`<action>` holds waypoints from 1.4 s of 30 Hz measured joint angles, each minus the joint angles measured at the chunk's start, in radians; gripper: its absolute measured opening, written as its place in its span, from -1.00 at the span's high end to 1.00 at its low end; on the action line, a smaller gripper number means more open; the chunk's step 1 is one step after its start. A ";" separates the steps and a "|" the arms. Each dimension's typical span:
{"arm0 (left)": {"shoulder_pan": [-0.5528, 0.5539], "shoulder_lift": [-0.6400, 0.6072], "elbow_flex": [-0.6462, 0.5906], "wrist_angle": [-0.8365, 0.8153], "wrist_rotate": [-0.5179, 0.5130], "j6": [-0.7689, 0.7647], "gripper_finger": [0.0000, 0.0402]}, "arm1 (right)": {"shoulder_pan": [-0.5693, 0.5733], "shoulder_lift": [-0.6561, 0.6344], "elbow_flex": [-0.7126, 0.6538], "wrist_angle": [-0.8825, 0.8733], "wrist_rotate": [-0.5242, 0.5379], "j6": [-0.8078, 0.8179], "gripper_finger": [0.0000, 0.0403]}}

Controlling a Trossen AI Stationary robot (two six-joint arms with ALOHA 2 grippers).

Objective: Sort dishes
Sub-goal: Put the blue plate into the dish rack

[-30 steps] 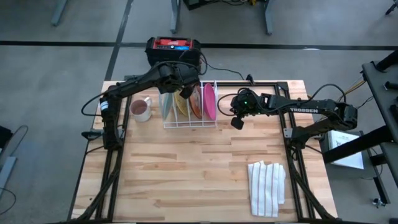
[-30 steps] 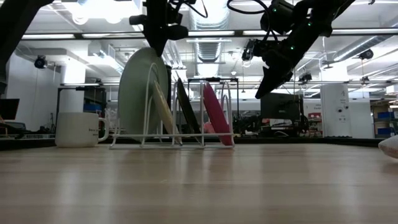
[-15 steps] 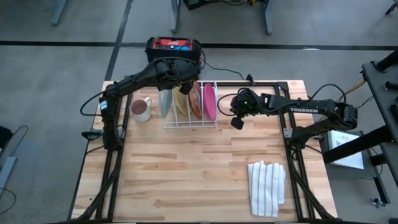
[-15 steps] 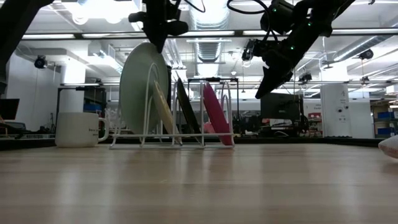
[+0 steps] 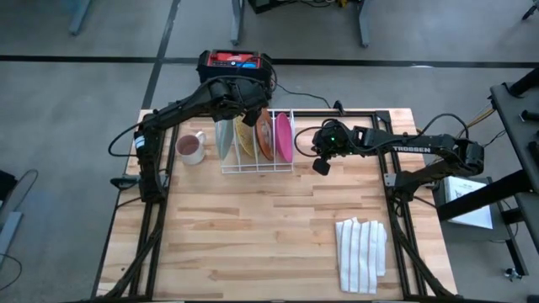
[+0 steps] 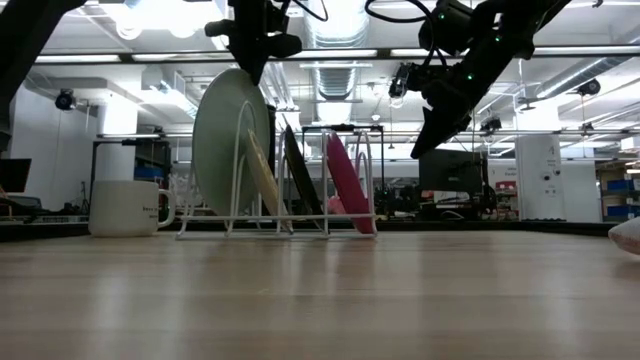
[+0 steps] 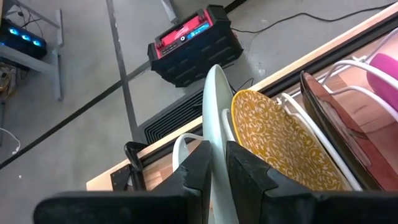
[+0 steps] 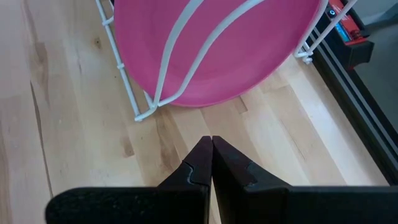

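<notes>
A white wire rack stands at the table's far side with four plates on edge in it. From left to right they are pale teal, yellow speckled, orange-brown and magenta-pink. My left gripper is above the rack's left end, shut on the teal plate. My right gripper hangs shut and empty above the table, just right of the rack. The pink plate lies ahead of it. My left gripper pinches the teal plate's top rim between its two fingers, one on each face. The fingers come from above, pointing down. The plate stands almost upright in the rack's leftmost slot. I cannot tell whether its lower edge rests on the rack.
A white mug stands left of the rack. A white striped folded cloth lies at the near right. A red and black box sits on the floor beyond the far edge. Bare wood fills the table's middle and near left.
My left gripper has gone slightly up and toward the far edge, still shut on the teal plate's top rim. The plate's top has risen a little and it stands more upright. In the last half second it has kept still.
</notes>
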 joint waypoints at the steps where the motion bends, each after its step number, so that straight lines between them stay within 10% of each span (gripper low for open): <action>1: 0.001 -0.001 0.000 0.000 0.000 -0.001 0.82 | 0.000 0.000 0.000 0.000 0.000 0.000 1.00; 42: 0.017 -0.015 -0.001 0.000 -0.001 -0.026 0.82 | 0.000 0.000 0.000 -0.002 0.000 0.007 1.00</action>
